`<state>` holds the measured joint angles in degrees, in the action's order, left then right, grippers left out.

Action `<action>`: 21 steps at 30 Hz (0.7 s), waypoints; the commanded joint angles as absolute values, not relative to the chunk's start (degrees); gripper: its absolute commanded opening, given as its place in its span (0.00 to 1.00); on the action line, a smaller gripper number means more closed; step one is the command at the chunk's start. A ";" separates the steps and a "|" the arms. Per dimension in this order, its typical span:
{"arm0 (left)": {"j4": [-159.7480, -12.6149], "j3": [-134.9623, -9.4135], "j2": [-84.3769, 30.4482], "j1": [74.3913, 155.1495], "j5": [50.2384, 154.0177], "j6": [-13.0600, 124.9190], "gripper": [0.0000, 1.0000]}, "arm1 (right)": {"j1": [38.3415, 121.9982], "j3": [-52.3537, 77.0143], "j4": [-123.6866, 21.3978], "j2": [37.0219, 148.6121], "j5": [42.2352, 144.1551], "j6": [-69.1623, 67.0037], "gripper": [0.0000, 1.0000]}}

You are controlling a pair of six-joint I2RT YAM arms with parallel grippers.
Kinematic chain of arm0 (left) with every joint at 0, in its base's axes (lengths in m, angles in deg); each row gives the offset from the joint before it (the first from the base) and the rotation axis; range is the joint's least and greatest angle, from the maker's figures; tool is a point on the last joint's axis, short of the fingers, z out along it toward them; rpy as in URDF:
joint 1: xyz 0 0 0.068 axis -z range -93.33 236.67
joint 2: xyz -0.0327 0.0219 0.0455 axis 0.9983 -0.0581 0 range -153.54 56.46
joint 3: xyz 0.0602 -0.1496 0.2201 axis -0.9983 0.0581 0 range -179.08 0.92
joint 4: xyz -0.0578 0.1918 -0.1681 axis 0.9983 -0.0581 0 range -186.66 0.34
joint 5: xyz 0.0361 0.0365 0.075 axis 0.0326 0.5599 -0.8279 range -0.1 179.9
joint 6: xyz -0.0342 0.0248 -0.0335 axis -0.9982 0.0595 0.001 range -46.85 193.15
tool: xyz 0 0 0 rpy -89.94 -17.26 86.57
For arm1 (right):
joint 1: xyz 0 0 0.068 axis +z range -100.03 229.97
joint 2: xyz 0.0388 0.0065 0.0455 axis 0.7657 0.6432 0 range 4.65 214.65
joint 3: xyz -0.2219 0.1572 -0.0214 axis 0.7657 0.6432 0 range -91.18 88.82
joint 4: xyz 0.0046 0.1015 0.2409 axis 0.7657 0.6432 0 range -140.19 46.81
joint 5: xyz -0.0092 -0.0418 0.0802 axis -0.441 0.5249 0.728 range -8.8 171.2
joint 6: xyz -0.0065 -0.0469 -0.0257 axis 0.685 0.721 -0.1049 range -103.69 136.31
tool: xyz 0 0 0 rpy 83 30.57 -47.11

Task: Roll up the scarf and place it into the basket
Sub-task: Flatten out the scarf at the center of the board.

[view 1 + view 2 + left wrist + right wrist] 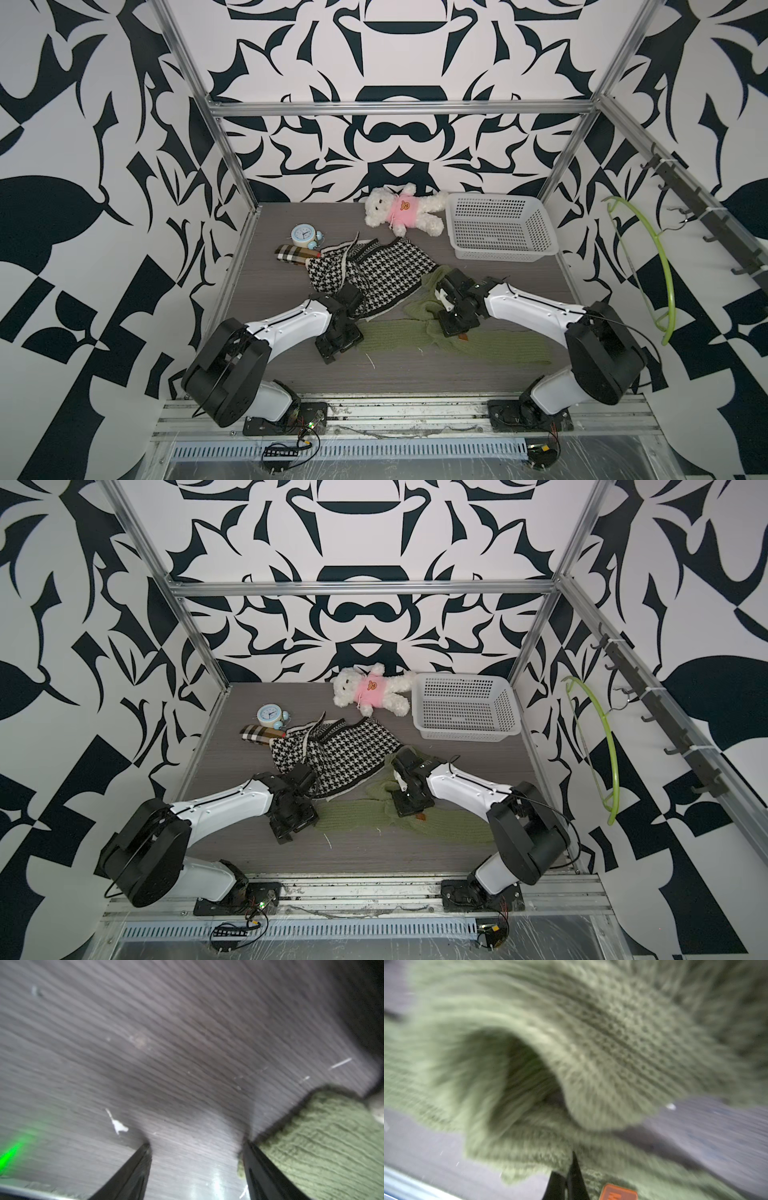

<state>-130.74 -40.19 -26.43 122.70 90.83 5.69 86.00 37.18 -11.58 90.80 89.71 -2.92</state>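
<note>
Left wrist view has the left gripper (197,1144) standing wide over the dark wood-grain table (166,1043). Only bare tabletop lies between its fingers (135,1174). One finger sits right at the edge of the green scarf's (322,1136) end, and the other is clear of it.

The right wrist view is blurred. It shows the right gripper (566,1180) with its fingers pressed together and the tips against the knit. Whether any fabric is pinched between them cannot be told. Just beyond the tips the green scarf (612,1043) humps up into a thick ribbed fold with a dark hollow under it. An orange tag (618,1192) lies on the knit beside the fingers.

In both top views the scarf (490,345) (449,829) is an olive knit band laid across the near part of the table. It runs from the left gripper (332,353) to the right arm and is bunched around the right gripper (455,328).

Farther back a black-and-white houndstooth cloth (382,270) overlaps the scarf's bunched part. Beyond it are a folded plaid piece (295,253) and a small blue clock (302,235). At the back wall a white teddy bear (401,208) lies just beside the white basket (538,226), well apart from the scarf.
</note>
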 commanded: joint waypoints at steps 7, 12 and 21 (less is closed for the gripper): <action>-125.21 -42.65 -33.12 120.16 91.05 12.59 0.74 | 86.42 23.49 0.77 81.31 95.58 3.12 0.00; -127.54 -41.08 -21.78 115.94 89.16 10.48 0.74 | 88.38 17.75 2.17 81.02 101.37 4.80 0.00; -140.77 -48.91 -2.85 92.98 93.59 23.84 0.77 | 98.43 6.81 -1.03 94.86 103.39 5.45 0.00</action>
